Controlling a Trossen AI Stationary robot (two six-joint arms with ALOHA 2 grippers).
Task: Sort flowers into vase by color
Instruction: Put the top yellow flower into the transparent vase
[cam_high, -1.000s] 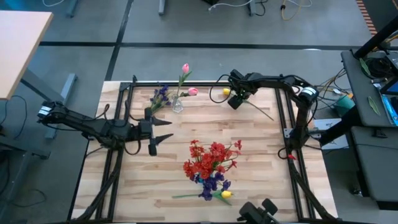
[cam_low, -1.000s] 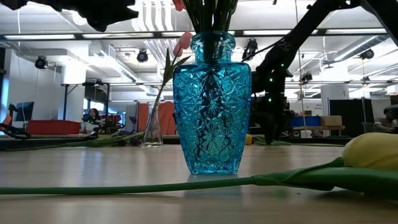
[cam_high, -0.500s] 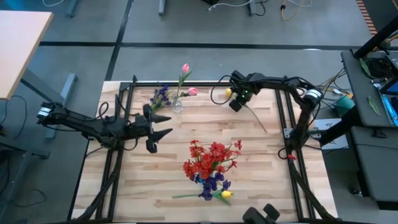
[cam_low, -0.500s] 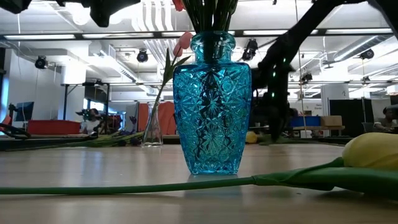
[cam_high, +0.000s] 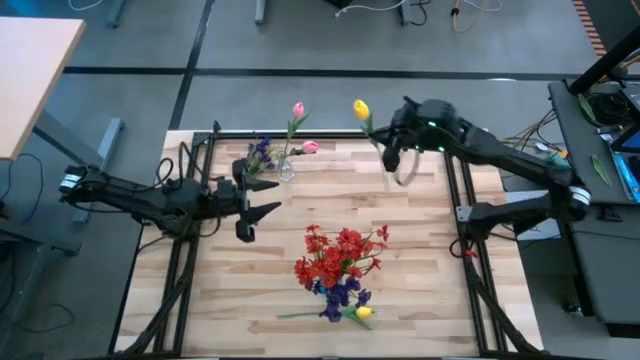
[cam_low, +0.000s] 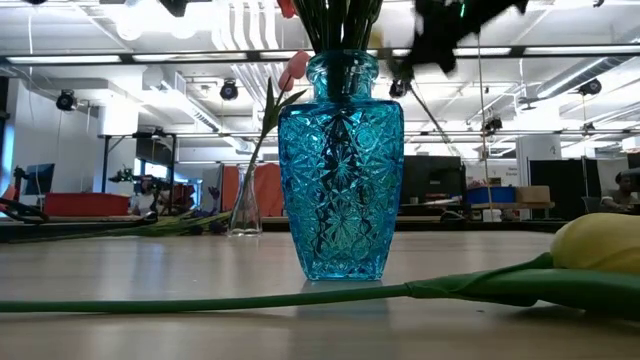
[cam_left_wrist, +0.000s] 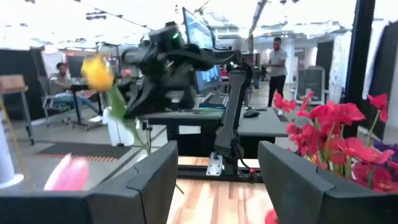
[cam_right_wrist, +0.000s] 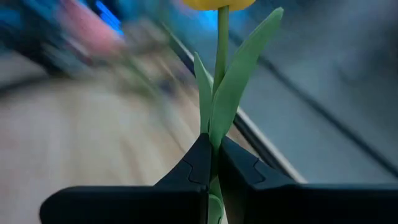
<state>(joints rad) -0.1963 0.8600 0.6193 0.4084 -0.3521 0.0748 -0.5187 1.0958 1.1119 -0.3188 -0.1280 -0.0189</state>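
My right gripper is above the table's far right part, shut on a yellow tulip that also shows in the left wrist view. My left gripper hovers open at the left, empty. A blue vase holds red and purple flowers. A small clear vase at the far edge holds a pink tulip. Another pink tulip and purple flowers are beside it. A second yellow tulip lies on the table near the front edge. My right gripper pinches the yellow tulip's thin green stem between its two fingers, just below where the leaves spring. The fingers lie across the stem. The head stands beyond the fingers, the lower stem trails behind, and the flower is clear of the table.
Black frame rails run along the table's left, right and far sides. The wooden tabletop shows bare between the blue vase and the right rail. Desks and cables stand beyond the right edge.
My right gripper has shut on the yellow tulip's stem and risen from the table with it, turning as it went. The tulip, which lay flat near the far edge, is now lifted clear with its head raised toward the far side.
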